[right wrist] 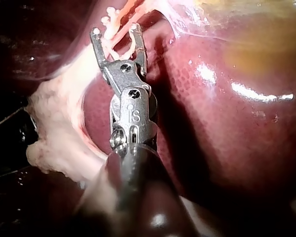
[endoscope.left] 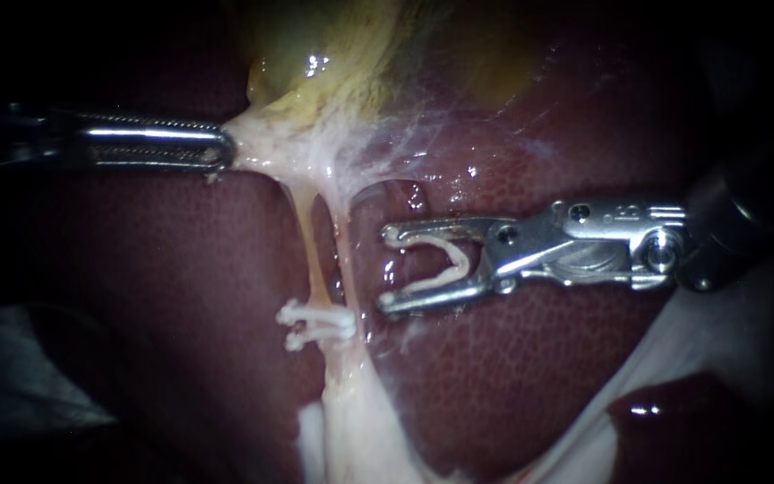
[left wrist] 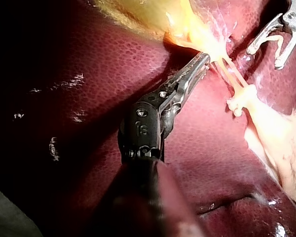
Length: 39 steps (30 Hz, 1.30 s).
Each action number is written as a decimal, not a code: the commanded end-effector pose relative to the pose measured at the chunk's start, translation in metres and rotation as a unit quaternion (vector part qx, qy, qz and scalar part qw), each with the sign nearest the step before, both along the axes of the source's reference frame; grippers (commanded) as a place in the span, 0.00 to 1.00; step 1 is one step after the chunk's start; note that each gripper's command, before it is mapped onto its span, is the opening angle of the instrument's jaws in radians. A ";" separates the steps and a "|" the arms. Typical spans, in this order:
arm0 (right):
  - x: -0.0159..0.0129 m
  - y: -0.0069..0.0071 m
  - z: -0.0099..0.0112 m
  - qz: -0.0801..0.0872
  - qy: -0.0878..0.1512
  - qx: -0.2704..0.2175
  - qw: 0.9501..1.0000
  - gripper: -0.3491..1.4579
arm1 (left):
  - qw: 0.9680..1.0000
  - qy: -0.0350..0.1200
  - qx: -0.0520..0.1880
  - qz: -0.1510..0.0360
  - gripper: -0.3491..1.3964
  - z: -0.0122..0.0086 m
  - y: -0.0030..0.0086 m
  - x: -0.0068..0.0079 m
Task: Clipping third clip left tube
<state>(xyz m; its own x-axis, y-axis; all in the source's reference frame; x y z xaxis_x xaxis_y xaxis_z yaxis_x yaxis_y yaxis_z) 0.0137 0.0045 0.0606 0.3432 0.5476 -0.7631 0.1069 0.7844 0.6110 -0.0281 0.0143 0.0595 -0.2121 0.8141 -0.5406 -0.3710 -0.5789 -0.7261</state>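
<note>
Jaws of right instrument [endoscope.left: 388,269] spread wide, clip [endoscope.left: 448,260] gripped between them, just right of left tube [endoscope.left: 311,260]; left instrument [endoscope.left: 224,148] jaws clamped on tissue [endoscope.left: 262,143].

This is a surgical lab, seen from very close. A dark red liver [endoscope.left: 181,296] and a yellowish gallbladder [endoscope.left: 342,45] fill the views. The left instrument [endoscope.left: 221,148] grips pale tissue [endoscope.left: 262,143]; the right instrument [endoscope.left: 388,269] carries an open clip [endoscope.left: 450,260] in its jaws. Two white clips [endoscope.left: 320,323] sit on a thin tube [endoscope.left: 311,255].
</note>
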 end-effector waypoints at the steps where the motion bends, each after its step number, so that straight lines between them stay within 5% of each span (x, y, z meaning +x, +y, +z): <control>1: 0.0004 -0.0001 -0.0002 0.000 0.000 0.000 1.000 0.46 | 1.000 0.000 0.000 0.000 0.00 0.0000 0.0000 0.0000; 19: 0.0056 -0.0007 0.0011 0.004 -0.002 0.003 1.000 0.47 | 1.000 0.000 0.000 0.000 0.00 0.0000 0.0000 0.0000; 39: 0.0053 -0.0010 0.0080 0.007 -0.014 0.014 1.000 0.47 | 1.000 0.000 0.000 0.000 0.00 0.0000 0.0000 0.0001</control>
<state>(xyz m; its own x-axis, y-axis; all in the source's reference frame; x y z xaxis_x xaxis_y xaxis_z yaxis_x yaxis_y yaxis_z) 0.0190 0.0035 0.0686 0.3561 0.5749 -0.7367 0.0778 0.7674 0.6365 -0.0281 0.0142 0.0595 -0.2122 0.8142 -0.5405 -0.3707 -0.5788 -0.7264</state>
